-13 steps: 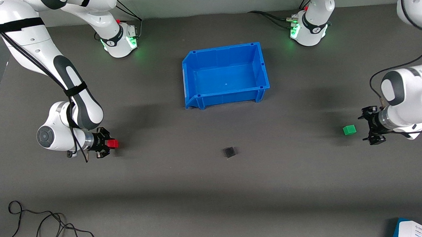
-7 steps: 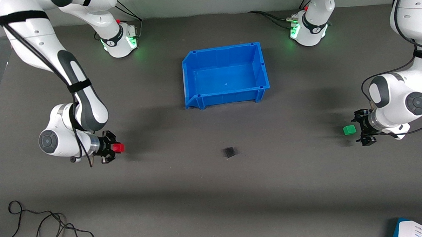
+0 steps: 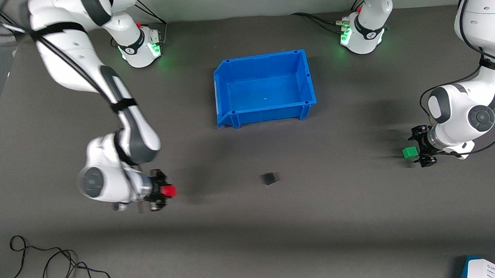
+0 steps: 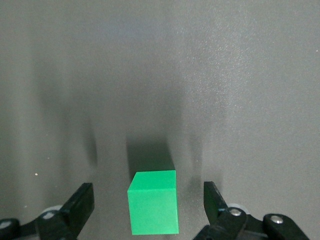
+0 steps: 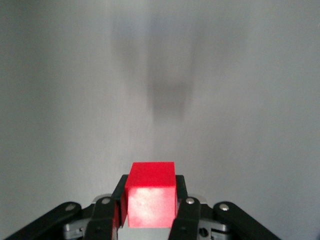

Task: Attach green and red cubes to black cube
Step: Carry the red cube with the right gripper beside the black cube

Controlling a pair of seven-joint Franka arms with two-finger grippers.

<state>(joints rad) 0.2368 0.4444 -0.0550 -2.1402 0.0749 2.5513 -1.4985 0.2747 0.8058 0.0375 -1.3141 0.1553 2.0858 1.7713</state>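
Note:
The black cube (image 3: pixel 269 178) sits on the grey mat, nearer the front camera than the blue bin. My right gripper (image 3: pixel 163 192) is shut on the red cube (image 3: pixel 169 191), held well above the mat toward the right arm's end; the right wrist view shows the red cube (image 5: pixel 151 194) clamped between the fingers. The green cube (image 3: pixel 409 152) rests on the mat toward the left arm's end. My left gripper (image 3: pixel 419 150) is open, low at the mat right beside it; in the left wrist view the green cube (image 4: pixel 154 202) lies between the spread fingers (image 4: pixel 80 205), untouched.
A blue bin (image 3: pixel 230 115) stands open in the middle, farther from the front camera than the black cube. Black cables (image 3: pixel 50 265) lie at the table's front corner near the right arm's end. A blue and white box (image 3: pixel 488 268) is at the other front corner.
My right gripper has carried the red cube toward the black cube and nearer the front camera. My left gripper has closed in on the green cube, which has not moved.

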